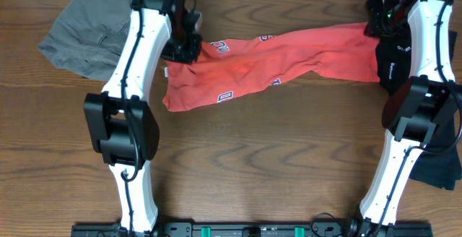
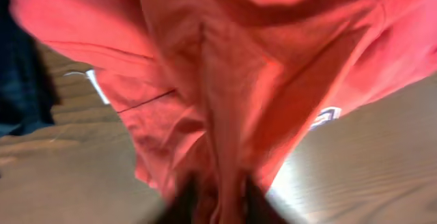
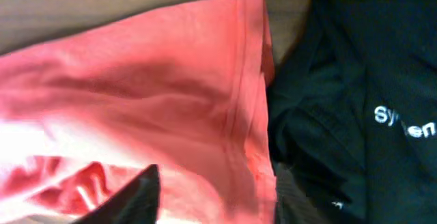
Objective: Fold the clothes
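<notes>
The coral-red T-shirt [image 1: 274, 56] lies stretched across the back of the table, its white-and-dark lettering showing. My left gripper [image 1: 185, 47] is at its left end, partly open at bunched red cloth [image 2: 218, 115]. My right gripper [image 1: 375, 22] is over the shirt's right hem [image 3: 242, 94]. Its fingers stand apart with the red cloth between them. The black shirt [image 1: 393, 67] with white lettering [image 3: 403, 125] lies against that hem. The grey-khaki shorts [image 1: 86, 31] lie at the back left. A navy piece [image 1: 440, 166] lies at the right edge.
Bare brown wood table [image 1: 274, 157] stretches in front of the shirt. Both arm bases stand at the front edge. A dark shape [image 2: 20, 80] sits left of the red cloth in the left wrist view.
</notes>
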### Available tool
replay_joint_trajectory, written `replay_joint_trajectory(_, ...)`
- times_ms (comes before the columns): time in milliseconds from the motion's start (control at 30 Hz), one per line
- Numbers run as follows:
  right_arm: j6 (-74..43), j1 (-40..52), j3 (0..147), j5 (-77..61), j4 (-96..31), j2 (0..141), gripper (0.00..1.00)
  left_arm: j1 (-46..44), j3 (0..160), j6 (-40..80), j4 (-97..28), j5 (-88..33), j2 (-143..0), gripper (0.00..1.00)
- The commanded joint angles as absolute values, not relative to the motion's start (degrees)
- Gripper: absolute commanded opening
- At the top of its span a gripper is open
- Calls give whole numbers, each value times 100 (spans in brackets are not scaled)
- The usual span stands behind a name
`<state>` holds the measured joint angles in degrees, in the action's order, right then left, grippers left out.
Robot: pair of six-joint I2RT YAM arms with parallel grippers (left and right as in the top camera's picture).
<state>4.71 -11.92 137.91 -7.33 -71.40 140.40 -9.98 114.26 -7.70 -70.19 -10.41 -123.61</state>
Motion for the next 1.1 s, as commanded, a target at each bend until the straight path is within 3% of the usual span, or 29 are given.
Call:
replay_joint_trajectory(0,582,-1238,13893,-770,-7223,13834,63,-998,11089,-812,-6866,-932,-12440,53)
replay_joint_trajectory(100,587,-1304,13889,-668,-7356,13834,66,-993,10995,-812,-6775,-932,-12440,87)
replay_joint_trajectory(200,587,-1402,13876,-676,-7561,13850,68,-993,11019,-810,-6692,-932,-12436,100)
replay_joint_trajectory(433,587,-1680,13249,-803,-7730,13867,68,-993,11229,-808,-6667,-934,-12239,98)
replay_joint_trajectory(600,438,-1894,12573,-996,-7317,13867,55,-993,11290,-808,-6613,-934,-12099,98)
replay_joint_trajectory(1067,261,-2589,11402,-1009,-6119,13867,36,-993,11290,-808,-6519,-937,-12097,98)
